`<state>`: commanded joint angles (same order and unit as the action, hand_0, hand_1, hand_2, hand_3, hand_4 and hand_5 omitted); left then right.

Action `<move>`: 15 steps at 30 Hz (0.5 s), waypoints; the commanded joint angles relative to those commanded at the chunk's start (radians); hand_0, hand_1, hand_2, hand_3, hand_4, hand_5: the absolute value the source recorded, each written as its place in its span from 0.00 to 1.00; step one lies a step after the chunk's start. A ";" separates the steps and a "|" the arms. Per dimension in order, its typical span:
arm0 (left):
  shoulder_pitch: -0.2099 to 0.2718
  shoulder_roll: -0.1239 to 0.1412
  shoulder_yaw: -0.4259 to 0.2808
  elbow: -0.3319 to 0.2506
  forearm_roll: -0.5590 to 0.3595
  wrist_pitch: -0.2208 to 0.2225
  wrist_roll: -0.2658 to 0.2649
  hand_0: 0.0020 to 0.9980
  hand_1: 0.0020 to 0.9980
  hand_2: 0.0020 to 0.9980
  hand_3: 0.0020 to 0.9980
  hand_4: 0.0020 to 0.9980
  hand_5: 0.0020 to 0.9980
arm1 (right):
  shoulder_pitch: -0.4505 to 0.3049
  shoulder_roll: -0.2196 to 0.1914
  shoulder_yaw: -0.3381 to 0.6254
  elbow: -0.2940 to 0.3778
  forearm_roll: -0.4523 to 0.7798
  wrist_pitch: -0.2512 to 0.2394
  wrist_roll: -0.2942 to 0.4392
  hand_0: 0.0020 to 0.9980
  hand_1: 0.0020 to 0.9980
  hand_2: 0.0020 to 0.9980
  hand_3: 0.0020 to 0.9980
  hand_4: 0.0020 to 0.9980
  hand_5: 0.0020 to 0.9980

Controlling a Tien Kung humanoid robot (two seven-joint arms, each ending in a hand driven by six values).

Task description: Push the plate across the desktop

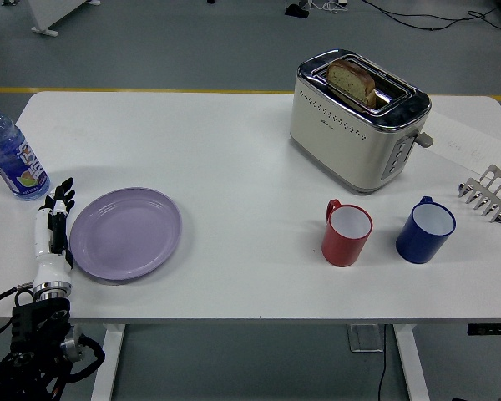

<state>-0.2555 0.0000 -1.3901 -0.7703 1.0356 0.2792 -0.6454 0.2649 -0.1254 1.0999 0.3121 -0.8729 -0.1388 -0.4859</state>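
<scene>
A lavender plate [125, 233] lies flat on the white table [234, 150] near its front left. My left hand [54, 219] is white with black fingers held straight and open. It lies on edge along the plate's left rim, touching it or very nearly so. It holds nothing. My right hand is out of view.
A water bottle [8, 154] stands just behind my left hand. A toaster [356, 119] with bread stands at the back right. A red mug [346, 233], a blue mug [425, 230] and a metal toast rack [488, 193] stand to the right.
</scene>
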 joint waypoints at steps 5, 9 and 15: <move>-0.008 0.000 0.010 0.003 0.000 0.001 0.000 0.87 0.88 0.90 0.77 0.54 1.00 | 0.000 -0.001 0.000 0.000 0.000 0.001 0.001 0.62 0.58 0.65 0.59 0.31 0.39; -0.017 0.000 0.019 0.008 -0.001 0.001 0.000 0.87 0.88 0.90 0.77 0.54 1.00 | 0.001 -0.001 -0.004 0.000 0.007 -0.001 0.002 0.62 0.58 0.65 0.59 0.31 0.39; -0.029 0.000 0.045 0.023 -0.008 0.000 0.000 0.87 0.88 0.90 0.77 0.53 1.00 | 0.000 -0.002 -0.004 0.000 0.006 0.000 0.001 0.62 0.58 0.65 0.59 0.31 0.39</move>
<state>-0.2841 0.0000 -1.3447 -0.7475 1.0280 0.2797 -0.6454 0.2649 -0.1273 1.0957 0.3120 -0.8667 -0.1391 -0.4847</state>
